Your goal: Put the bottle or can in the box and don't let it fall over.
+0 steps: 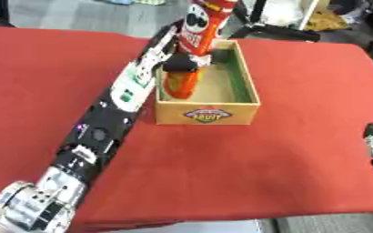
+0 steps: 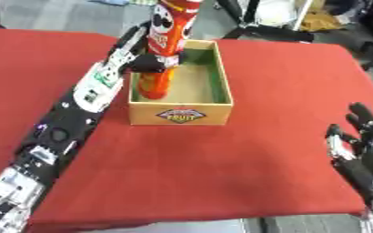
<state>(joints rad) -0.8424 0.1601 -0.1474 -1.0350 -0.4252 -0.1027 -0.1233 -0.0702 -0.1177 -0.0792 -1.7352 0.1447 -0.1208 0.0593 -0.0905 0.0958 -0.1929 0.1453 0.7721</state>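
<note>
A tall red crisp can [image 1: 196, 34] with a face printed on it stands upright in the near left corner of an open wooden box [image 1: 208, 113]. The box sits on the red table and has a fruit label on its front wall. My left arm stretches from the lower left up to the box, and my left hand [image 1: 183, 62] has its dark fingers curled round the middle of the can. The can's bottom is inside the box; I cannot tell if it touches the floor. My right hand [image 2: 363, 157] rests open at the lower right, fingers up.
The red tablecloth [image 2: 221, 159] covers the whole table, with its front edge near the bottom of the view. Beyond the far edge there are dark chair or stand legs [image 1: 273, 29] and grey floor.
</note>
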